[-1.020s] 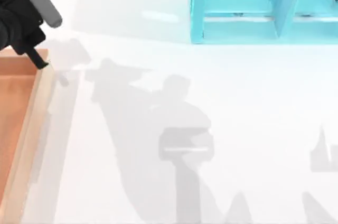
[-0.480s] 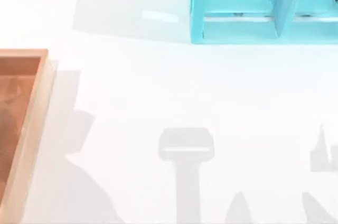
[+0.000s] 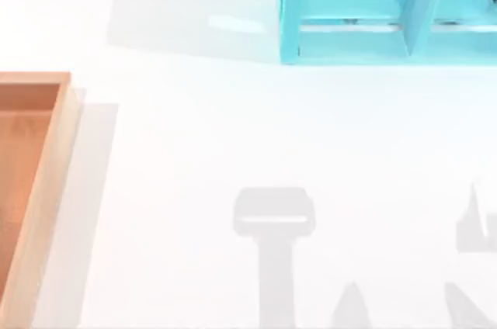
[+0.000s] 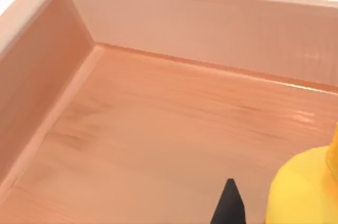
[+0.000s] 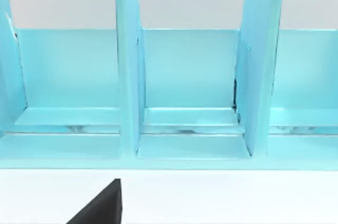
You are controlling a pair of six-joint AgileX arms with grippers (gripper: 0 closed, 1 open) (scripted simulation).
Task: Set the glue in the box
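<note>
The box (image 3: 48, 160) is a shallow light-brown wooden tray at the top view's left edge, cut off by it. The left wrist view looks down into a corner of the box (image 4: 158, 123), onto its wood-grain floor and pale walls. The glue (image 4: 303, 192) shows there as a rounded yellow body low over the box floor; its cap and label are out of frame. A black tip of my left gripper (image 4: 229, 208) sits just beside the glue. I cannot tell whether it touches the bottle. My right gripper (image 5: 100, 208) is parked facing the turquoise shelf.
A turquoise shelf-like frame (image 3: 373, 11) stands at the back right of the white table (image 3: 233, 127); its upright dividers (image 5: 127, 76) face the right wrist camera. Grey shadows of the arms lie on the table's front half.
My left arm, at the top view's upper left a second ago, has left that view leftward. Its broad shadow has gone from the table beside the box.
</note>
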